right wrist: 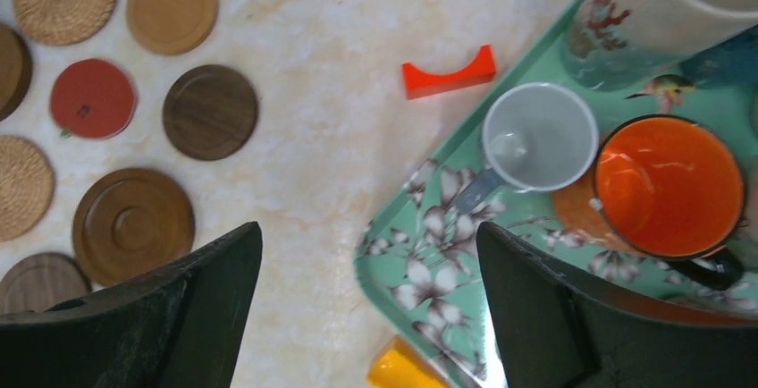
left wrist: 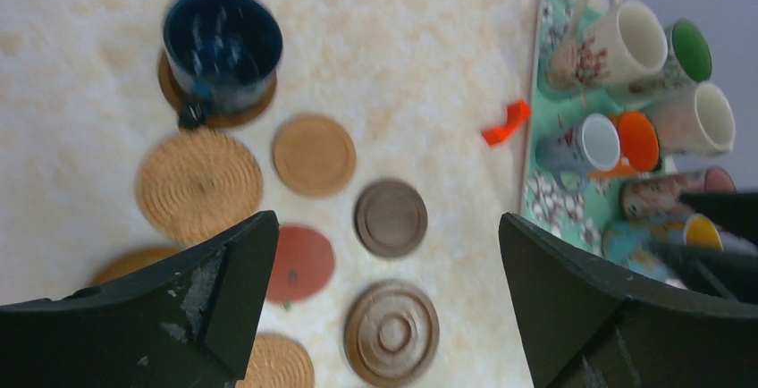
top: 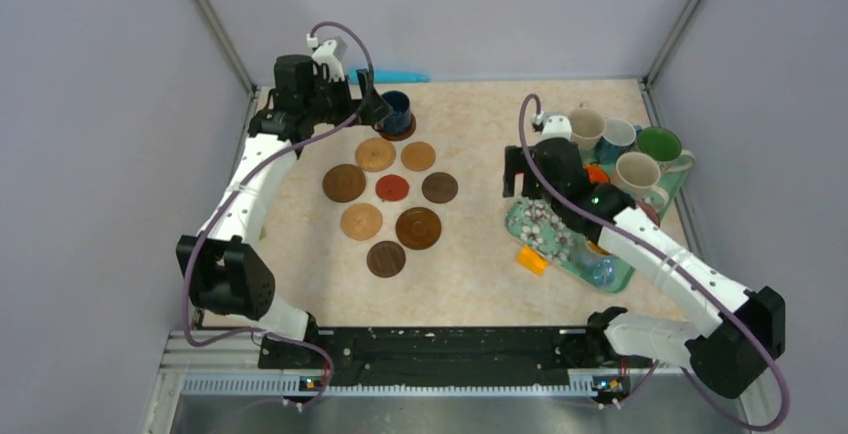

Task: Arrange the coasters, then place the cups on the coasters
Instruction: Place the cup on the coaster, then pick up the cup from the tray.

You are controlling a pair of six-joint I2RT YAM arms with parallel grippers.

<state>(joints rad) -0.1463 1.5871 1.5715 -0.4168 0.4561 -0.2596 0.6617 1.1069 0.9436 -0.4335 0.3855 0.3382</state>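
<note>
a dark blue glazed ceramic mug stands upright, mouth up, on a round brown wooden coaster at the far end of the coaster cluster. in the left wrist view its handle points down-left, toward a tan woven round coaster. 8 bare discs lie flat on the beige marbled table, close together but apart, with a red round coaster in the middle and a larger ridged dark brown coaster nearer the arms.

the left gripper hangs above them, jaws spread wide with nothing between. the right gripper is likewise spread and empty, over the left edge of a teal floral rectangular tray, whose long axis runs near-left to far-right in the top view.

the tray holds the other mugs, among them a small white mug with its handle toward the lower left, an orange-lined mug just beside it, and a green-lined mug at the far end. a small red-orange arched block lies on the table just beside the tray, and a yellow-orange piece lies by its near edge.
</note>
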